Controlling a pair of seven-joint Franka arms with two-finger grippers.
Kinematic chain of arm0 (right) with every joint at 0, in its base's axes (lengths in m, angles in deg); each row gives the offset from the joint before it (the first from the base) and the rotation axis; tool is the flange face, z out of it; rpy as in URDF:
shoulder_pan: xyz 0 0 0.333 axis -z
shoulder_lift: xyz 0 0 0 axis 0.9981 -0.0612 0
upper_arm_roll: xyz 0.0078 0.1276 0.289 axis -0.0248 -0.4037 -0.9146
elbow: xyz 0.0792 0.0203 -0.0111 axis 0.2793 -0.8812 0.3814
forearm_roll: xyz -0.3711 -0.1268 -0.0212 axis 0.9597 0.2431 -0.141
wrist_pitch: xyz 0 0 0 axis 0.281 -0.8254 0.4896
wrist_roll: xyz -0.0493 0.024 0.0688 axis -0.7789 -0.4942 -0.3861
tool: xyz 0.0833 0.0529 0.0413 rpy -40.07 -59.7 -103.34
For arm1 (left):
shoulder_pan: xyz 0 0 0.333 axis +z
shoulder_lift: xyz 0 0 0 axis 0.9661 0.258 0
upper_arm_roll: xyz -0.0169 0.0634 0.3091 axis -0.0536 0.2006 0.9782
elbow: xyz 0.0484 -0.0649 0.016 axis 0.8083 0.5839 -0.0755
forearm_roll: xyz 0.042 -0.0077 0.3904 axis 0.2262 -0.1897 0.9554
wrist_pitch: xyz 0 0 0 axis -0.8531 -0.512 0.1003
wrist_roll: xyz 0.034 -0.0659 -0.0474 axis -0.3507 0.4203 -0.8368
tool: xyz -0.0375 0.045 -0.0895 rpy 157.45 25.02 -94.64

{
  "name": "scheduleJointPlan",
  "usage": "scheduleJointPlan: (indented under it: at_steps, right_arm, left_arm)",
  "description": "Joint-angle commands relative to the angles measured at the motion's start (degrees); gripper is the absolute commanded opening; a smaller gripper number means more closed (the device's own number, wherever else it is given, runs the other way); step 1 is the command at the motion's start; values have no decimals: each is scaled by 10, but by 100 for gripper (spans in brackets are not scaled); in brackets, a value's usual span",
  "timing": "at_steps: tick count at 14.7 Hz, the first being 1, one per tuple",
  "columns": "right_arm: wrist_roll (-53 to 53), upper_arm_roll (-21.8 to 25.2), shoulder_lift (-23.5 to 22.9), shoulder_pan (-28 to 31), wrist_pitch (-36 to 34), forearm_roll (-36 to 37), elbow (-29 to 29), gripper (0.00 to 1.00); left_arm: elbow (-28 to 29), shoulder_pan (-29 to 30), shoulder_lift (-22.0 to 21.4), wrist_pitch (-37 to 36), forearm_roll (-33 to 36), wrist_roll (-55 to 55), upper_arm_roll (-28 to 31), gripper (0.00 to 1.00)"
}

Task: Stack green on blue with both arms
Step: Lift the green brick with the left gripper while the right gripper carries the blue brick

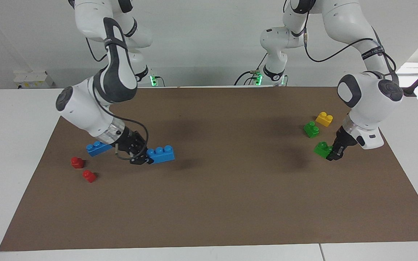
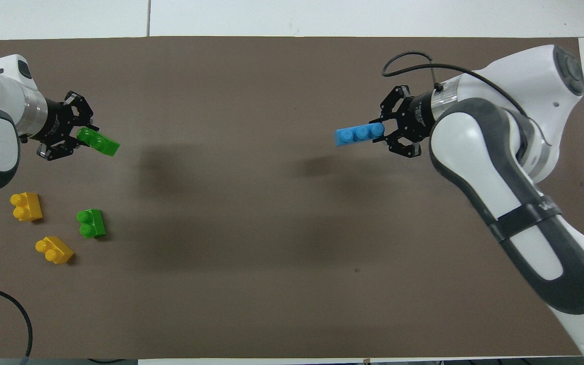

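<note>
My right gripper (image 1: 146, 159) (image 2: 379, 134) is shut on one end of a long blue three-stud brick (image 1: 162, 153) (image 2: 358, 136) and holds it well above the brown mat, studs up. My left gripper (image 1: 331, 155) (image 2: 81, 136) is shut on a green brick (image 1: 321, 149) (image 2: 100, 142), also held well above the mat. The two held bricks are far apart, each at its own arm's end of the table. A second blue brick (image 1: 98, 148) lies on the mat under the right arm. A second green brick (image 1: 311, 129) (image 2: 90, 223) lies on the mat.
Two yellow two-stud bricks (image 2: 27, 206) (image 2: 55, 249) lie by the loose green brick at the left arm's end; one shows in the facing view (image 1: 324, 119). Two small red bricks (image 1: 77, 162) (image 1: 89, 176) lie beside the loose blue brick. The brown mat (image 1: 223, 203) covers the table.
</note>
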Motion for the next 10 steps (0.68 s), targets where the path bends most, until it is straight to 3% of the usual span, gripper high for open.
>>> scheduleJointPlan:
  at_steps: [1, 4, 10]
  right_arm:
    - [-61, 0, 22, -15, 48, -14, -58, 0]
    - [-105, -1, 22, -44, 92, -56, -95, 0]
    - [-110, -1, 11, -86, 175, -77, -144, 0]
  left_arm:
    - [9, -47, -33, -34, 4, -125, 8, 0]
    - [10, -94, -46, -42, 18, -285, 6, 0]
    - [15, -211, -50, -36, 32, -492, 5, 0]
